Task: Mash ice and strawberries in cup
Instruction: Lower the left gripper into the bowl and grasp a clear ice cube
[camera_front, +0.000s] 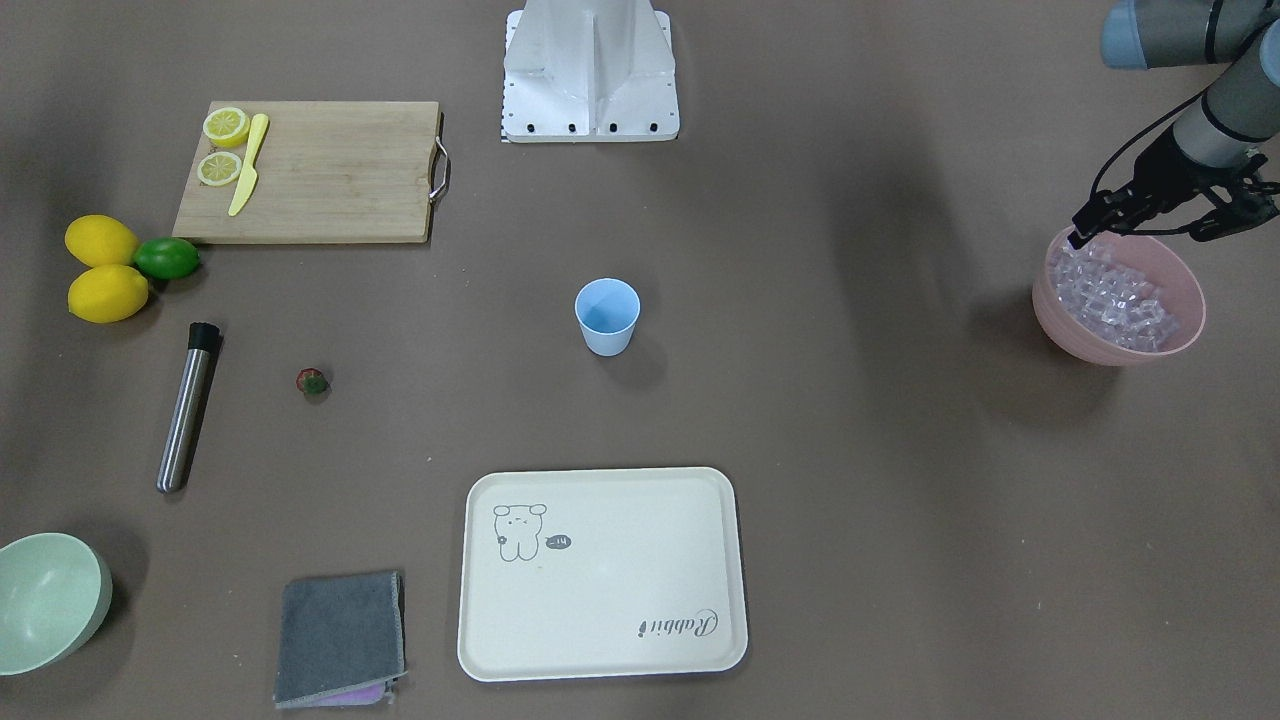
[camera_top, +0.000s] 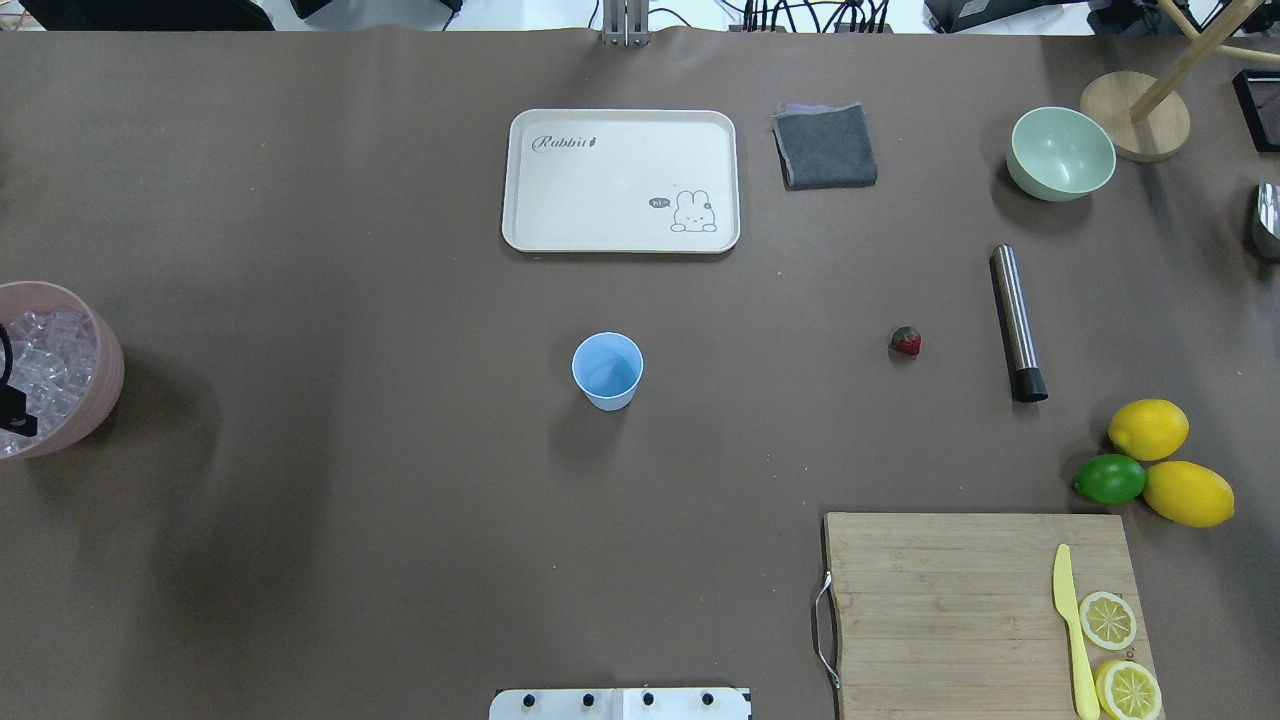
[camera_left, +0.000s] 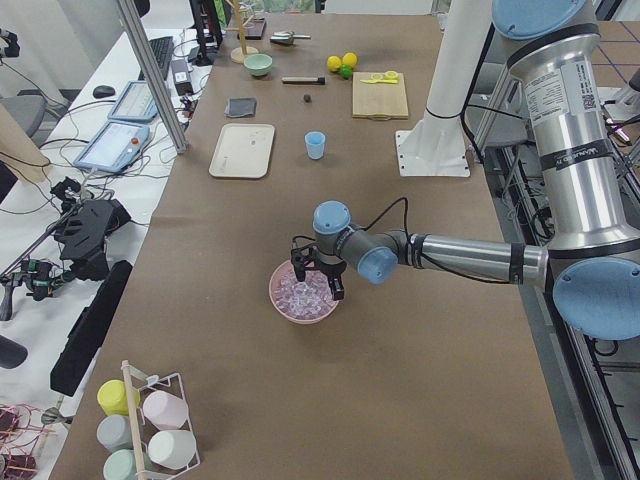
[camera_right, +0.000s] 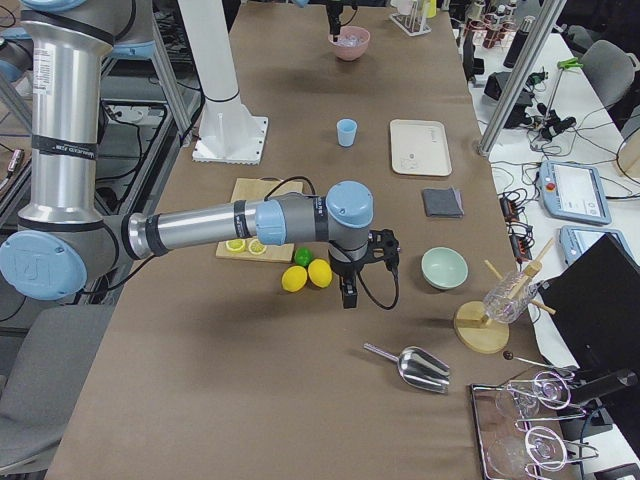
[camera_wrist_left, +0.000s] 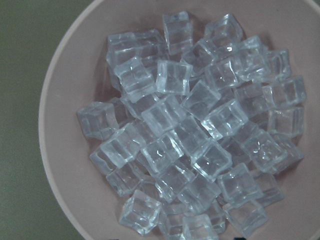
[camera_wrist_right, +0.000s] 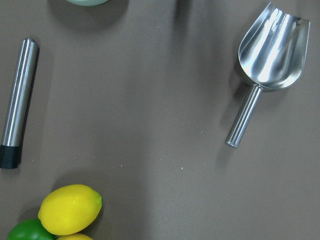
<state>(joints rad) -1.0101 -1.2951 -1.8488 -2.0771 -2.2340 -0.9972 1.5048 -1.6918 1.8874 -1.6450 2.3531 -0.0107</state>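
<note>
Brown sheeting covers the tabletop (camera_top: 330, 520), and you have wide bare room around the light blue cup (camera_top: 607, 372), which stands upright and alone at the centre, the strawberry (camera_top: 906, 341) well apart toward the robot's right, near a steel rod (camera_top: 1014, 320). At the robot's left edge the ice (camera_wrist_left: 190, 135) fills a pink bowl (camera_front: 1090, 340), cut off in the overhead view; the left end effector (camera_front: 1140, 232) hangs just above it, fingers spread, holding nothing. The right end effector (camera_right: 348, 292) shows only in a side view, near the lemons (camera_right: 294, 278), and it stands fully open.
</note>
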